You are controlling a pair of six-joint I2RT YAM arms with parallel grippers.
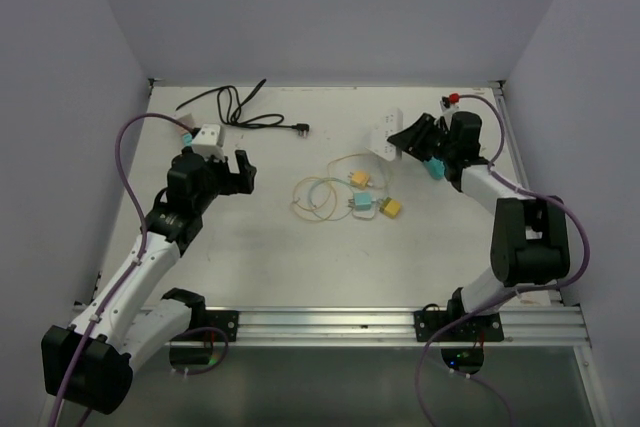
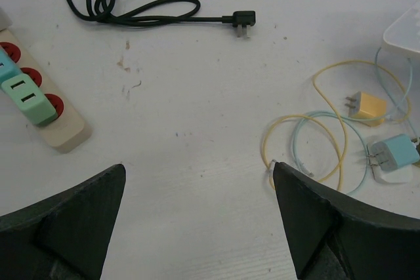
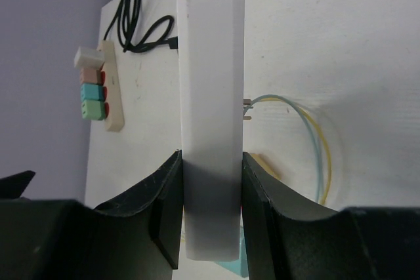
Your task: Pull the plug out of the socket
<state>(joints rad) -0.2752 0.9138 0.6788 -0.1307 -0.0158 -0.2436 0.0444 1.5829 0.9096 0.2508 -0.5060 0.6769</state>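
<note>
- Our right pincer (image 3: 210,162) pinches the white socket strip (image 3: 210,50).
- Left pincer (image 2: 198,175) hangs spread, empty, over the surface (image 2: 197,116).
- Green plug (image 2: 27,100) sits in the beige strip (image 2: 65,132); likely we next reach and grip it.

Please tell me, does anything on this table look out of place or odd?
Nothing looks damaged or spilled. The yellow and teal charger cables lie loosely tangled mid-table, and the right gripper holds the white power strip clamped.
</note>
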